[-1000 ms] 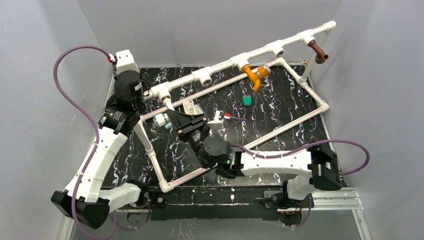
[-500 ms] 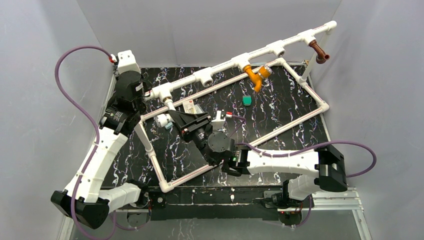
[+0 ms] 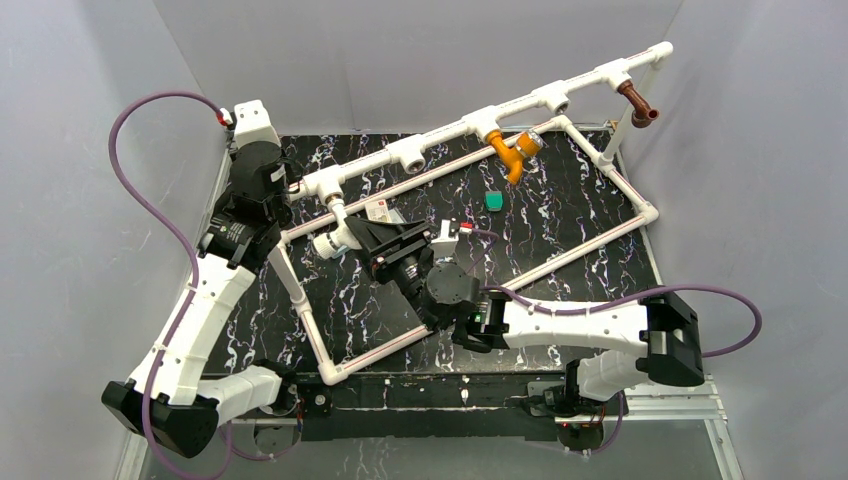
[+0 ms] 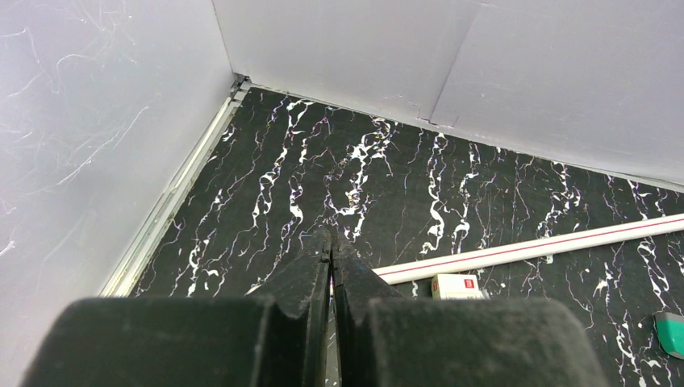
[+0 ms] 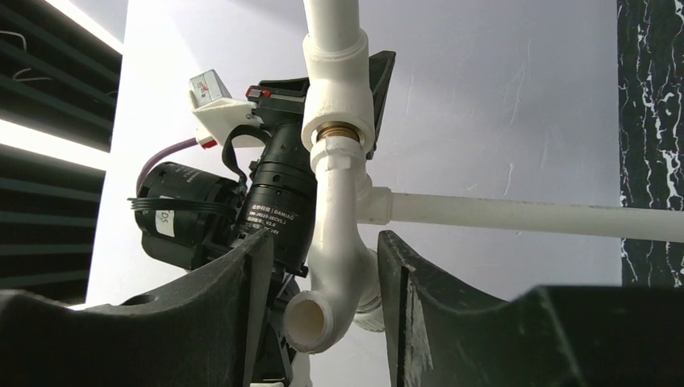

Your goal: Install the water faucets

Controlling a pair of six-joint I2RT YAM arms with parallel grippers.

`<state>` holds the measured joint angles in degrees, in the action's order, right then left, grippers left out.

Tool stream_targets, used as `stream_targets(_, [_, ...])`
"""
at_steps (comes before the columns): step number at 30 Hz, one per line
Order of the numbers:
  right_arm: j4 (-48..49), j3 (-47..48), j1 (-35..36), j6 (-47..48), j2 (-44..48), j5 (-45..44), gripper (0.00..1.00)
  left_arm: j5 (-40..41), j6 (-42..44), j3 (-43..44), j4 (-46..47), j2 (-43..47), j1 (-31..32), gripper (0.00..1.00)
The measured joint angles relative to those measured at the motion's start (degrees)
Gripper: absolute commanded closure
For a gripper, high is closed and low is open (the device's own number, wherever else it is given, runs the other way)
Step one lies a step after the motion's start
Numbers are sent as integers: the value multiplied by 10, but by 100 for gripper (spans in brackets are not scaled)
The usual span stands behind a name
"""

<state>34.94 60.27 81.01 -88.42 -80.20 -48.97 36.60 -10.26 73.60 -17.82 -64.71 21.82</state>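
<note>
As white faucet [image 5: 335,201] sits in T-fitting [image 5: 335,81], right gripper [image 5: 323,242] opening

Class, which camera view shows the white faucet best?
The right wrist view: the white faucet fills the frame, joined to its T-fitting, between the right end effector's fingers. The top external view shows it small, partly hidden. The left wrist view misses it.

White print on the black motor housing [image 5: 274,211] of the left arm, seen from the right wrist, reads roughly "DAMIAO"; the finer lines beneath are too small to read. Its white sticker [image 5: 165,223] reads roughly "05". A small white card [image 4: 456,285] on the surface bears a red mark, unreadable.
</note>
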Motion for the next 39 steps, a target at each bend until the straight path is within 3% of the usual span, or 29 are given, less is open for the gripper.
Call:
stream_targets(9, [0, -9, -3, 40, 6, 23, 37, 0, 0, 0, 0, -1, 0, 100])
stream_targets(14, [17, -27, -4, 115, 25, 38, 37, 0, 0, 0, 0, -1, 0, 100])
stream_targets(25, [101, -69, -8, 374, 65, 118, 37, 0, 0, 0, 0, -1, 0, 100])
stream_targets(32, [50, -68, -8, 563, 108, 149, 36, 0, 0, 2, -3, -2, 0, 100])
stream_targets(39, [-20, -43, -8, 761, 126, 174, 24, 0, 2, 4, -5, -5, 0, 100])
